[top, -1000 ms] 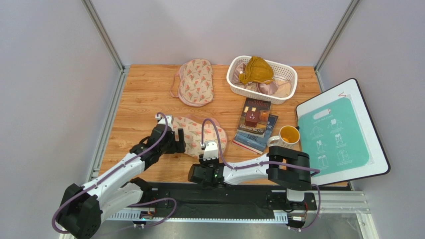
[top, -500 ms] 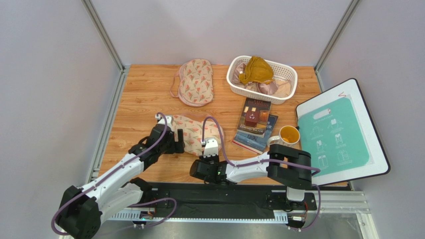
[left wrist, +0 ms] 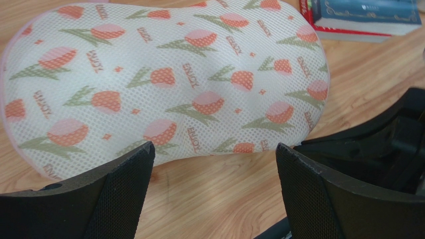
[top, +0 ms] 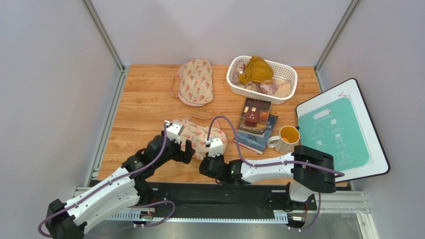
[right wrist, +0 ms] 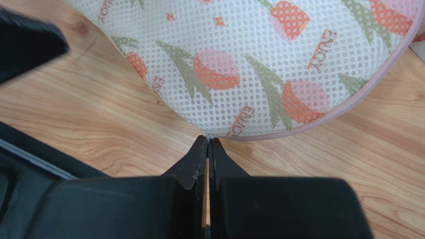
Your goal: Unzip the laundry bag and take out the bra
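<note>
The near laundry bag (top: 195,132), beige mesh with red-pink flowers and pink trim, lies on the wooden table; it fills the left wrist view (left wrist: 164,79) and the top of the right wrist view (right wrist: 259,59). My left gripper (top: 186,149) (left wrist: 213,152) is open and empty, just off the bag's near-left side. My right gripper (top: 213,150) (right wrist: 207,140) is shut at the bag's near edge, pinching a small pale zip pull (right wrist: 207,135) on the pink zip. The bag looks closed. The bra is hidden.
A second, matching bag (top: 195,82) lies at the back. A white basket (top: 233,79) holds mustard and pinkish garments. Stacked books (top: 255,124), a yellow mug (top: 288,135) and a teal-and-white board (top: 339,134) lie to the right.
My left gripper has moved from the bag's left end round to its near-left side, closer to the right gripper. The right gripper has just closed at the bag's edge.
</note>
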Robot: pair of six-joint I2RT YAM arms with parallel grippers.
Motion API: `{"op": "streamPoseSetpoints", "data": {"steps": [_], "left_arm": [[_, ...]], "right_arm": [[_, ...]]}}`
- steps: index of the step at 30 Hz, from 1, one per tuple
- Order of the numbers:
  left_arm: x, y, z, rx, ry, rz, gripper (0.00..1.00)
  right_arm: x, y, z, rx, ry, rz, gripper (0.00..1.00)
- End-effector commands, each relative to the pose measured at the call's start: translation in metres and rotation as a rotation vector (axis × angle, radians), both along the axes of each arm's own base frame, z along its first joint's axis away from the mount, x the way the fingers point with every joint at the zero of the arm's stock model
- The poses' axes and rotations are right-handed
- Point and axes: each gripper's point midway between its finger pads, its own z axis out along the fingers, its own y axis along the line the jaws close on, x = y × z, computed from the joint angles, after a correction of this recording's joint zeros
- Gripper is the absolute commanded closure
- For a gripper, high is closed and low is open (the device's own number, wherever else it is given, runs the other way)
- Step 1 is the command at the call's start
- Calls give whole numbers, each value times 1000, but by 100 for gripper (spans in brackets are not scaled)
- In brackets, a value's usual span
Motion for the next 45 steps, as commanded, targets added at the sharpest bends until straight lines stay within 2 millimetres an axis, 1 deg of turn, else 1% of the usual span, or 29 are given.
{"op": "streamPoseSetpoints", "data": {"steps": [1, 3, 4, 5, 6, 7, 15, 20, 22, 24, 26, 28, 33, 35, 39, 40, 41, 43, 44, 45], "left_arm": [[-9, -15, -6, -9, -75, -143, 4], [-11, -19, -5, -28, -92, -170, 4], [-14, -22, -9, -35, -90, -192, 4], [-16, -28, -5, -63, -107, -220, 4], [-21, -33, -5, -81, -100, -257, 2], [-23, -35, -8, -83, -98, -270, 0], [-25, -44, -12, -64, -110, -314, 0], [-35, -56, -18, -81, -90, -391, 1], [-36, -58, -26, -47, -79, -394, 1], [-33, -60, -25, -27, -83, -393, 1], [-35, -61, -33, 5, -67, -399, 2], [-35, -64, -33, 14, -62, -407, 2], [-30, -59, -32, 22, -83, -362, 2], [-26, -55, -31, 30, -98, -340, 3], [-22, -57, -28, 58, -133, -330, 7], [-21, -57, -31, 75, -129, -327, 9], [-19, -58, -29, 84, -137, -323, 14], [-19, -59, -34, 107, -123, -330, 16], [-19, -60, -33, 108, -120, -333, 19], [-20, -60, -34, 109, -117, -337, 20]], "right_arm": [[-7, 8, 19, 85, 28, 55, 100], [-9, 9, 23, 103, 38, 67, 100], [-11, 9, 23, 108, 49, 77, 100], [-12, 10, 26, 117, 52, 79, 100], [-12, 9, 25, 117, 58, 81, 100], [-13, 8, 24, 117, 64, 84, 100], [-14, 10, 21, 142, 97, 94, 100], [-14, 10, 21, 158, 116, 97, 100], [-15, 11, 23, 171, 122, 103, 100], [-14, 9, 23, 175, 125, 100, 100], [-14, 10, 24, 182, 129, 104, 100], [-15, 11, 27, 194, 134, 111, 100], [-15, 12, 31, 204, 134, 124, 100], [-17, 13, 31, 206, 142, 136, 100], [-22, 18, 34, 218, 158, 168, 100], [-22, 19, 35, 218, 156, 175, 100], [-23, 20, 38, 224, 155, 181, 100], [-24, 21, 41, 231, 153, 188, 100], [-23, 21, 42, 233, 153, 187, 100], [-23, 20, 44, 237, 150, 187, 100]]}}
